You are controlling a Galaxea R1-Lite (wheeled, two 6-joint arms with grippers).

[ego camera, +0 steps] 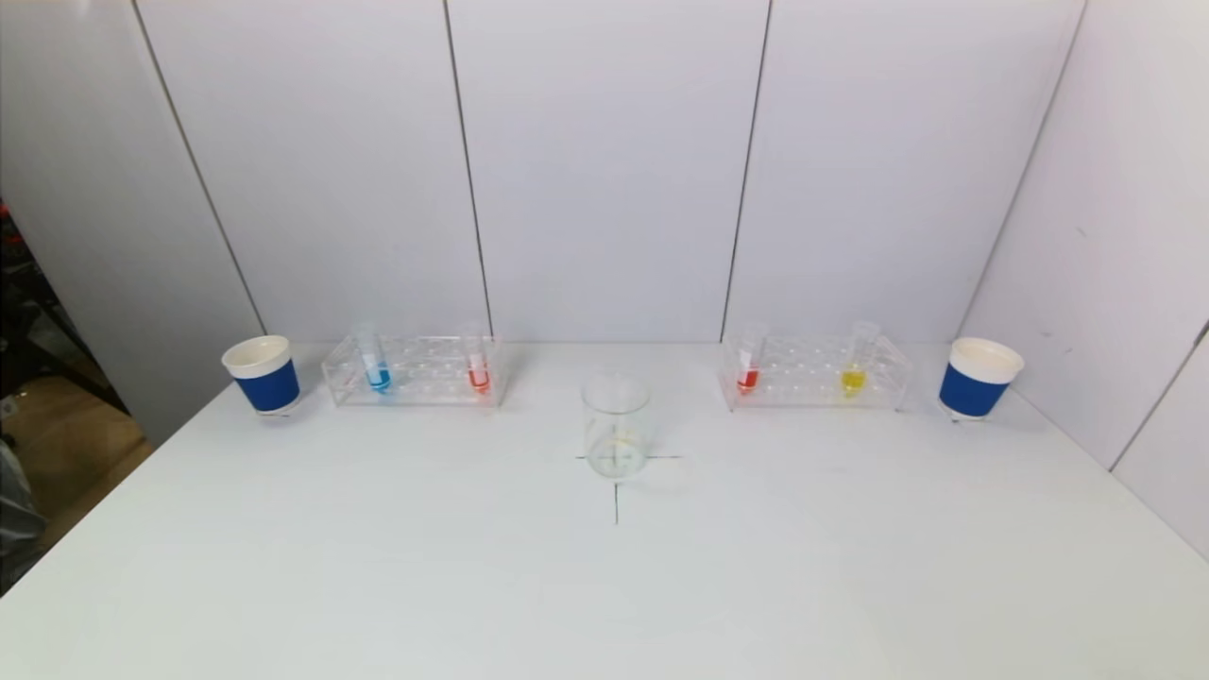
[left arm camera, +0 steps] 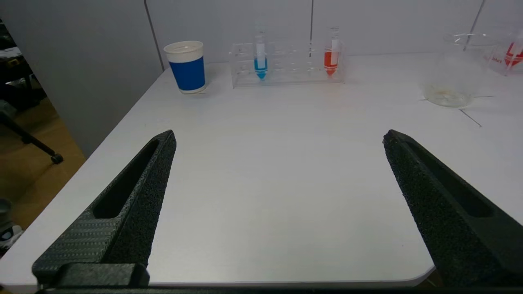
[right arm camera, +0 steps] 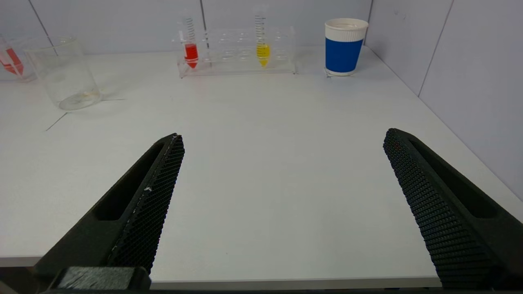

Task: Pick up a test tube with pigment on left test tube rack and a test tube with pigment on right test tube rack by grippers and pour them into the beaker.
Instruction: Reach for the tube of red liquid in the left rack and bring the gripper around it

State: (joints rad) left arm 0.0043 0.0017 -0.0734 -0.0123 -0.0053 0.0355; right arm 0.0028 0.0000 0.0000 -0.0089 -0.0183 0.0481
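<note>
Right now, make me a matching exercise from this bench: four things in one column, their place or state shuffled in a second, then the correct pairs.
Column one:
1. blue tube
2. yellow tube
3. beaker
4. left hand

Column two:
A. stands in the right rack
B. open above the table's near edge, holding nothing
C. stands in the left rack
D. on the cross mark at the table centre, between the racks

Pairs: 1-C, 2-A, 3-D, 4-B
</note>
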